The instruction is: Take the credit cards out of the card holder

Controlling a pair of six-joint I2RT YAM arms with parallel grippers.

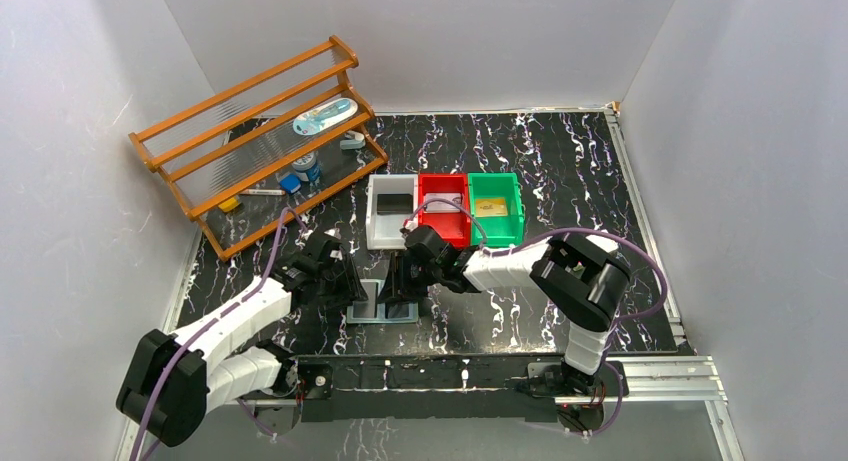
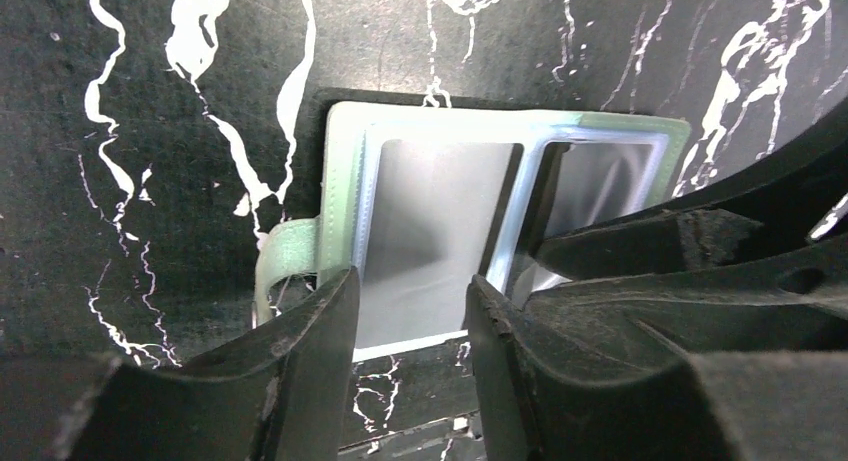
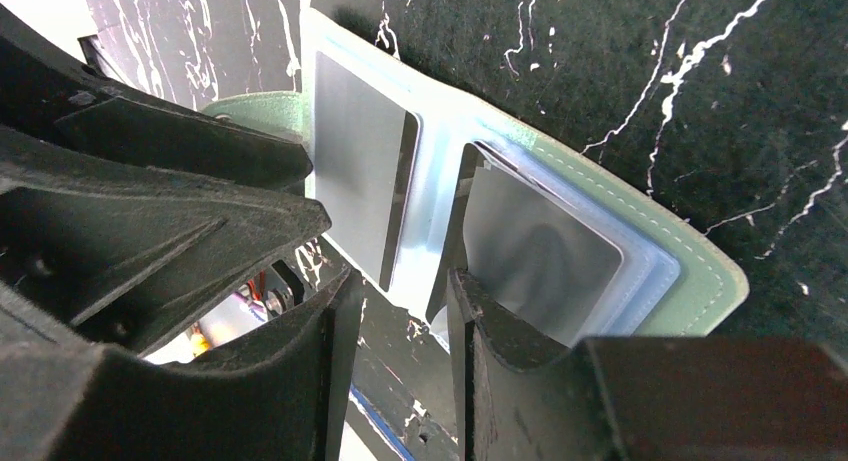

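Observation:
The card holder (image 1: 366, 310) lies spread open on the black marbled table between my two grippers. The wrist views show its pale green rim (image 2: 345, 181) (image 3: 700, 271) and a side tab (image 2: 285, 256). Glossy grey faces show behind both clear pockets (image 3: 355, 161) (image 3: 540, 246); I cannot tell whether they are credit cards. My left gripper (image 1: 345, 286) (image 2: 410, 281) hangs open over the near edge of one pocket. My right gripper (image 1: 405, 286) (image 3: 402, 278) is open too, one finger (image 3: 500, 321) over the other pocket. A dark card (image 1: 395, 203) lies in the grey bin and a pale one (image 1: 443, 207) in the red bin.
Grey (image 1: 376, 231), red (image 1: 447, 231) and green (image 1: 512, 221) bins stand in a row just behind the grippers; something small and flat (image 1: 492, 208) lies in the green one. A wooden rack (image 1: 260, 131) with small items stands at the back left. White walls close in the table.

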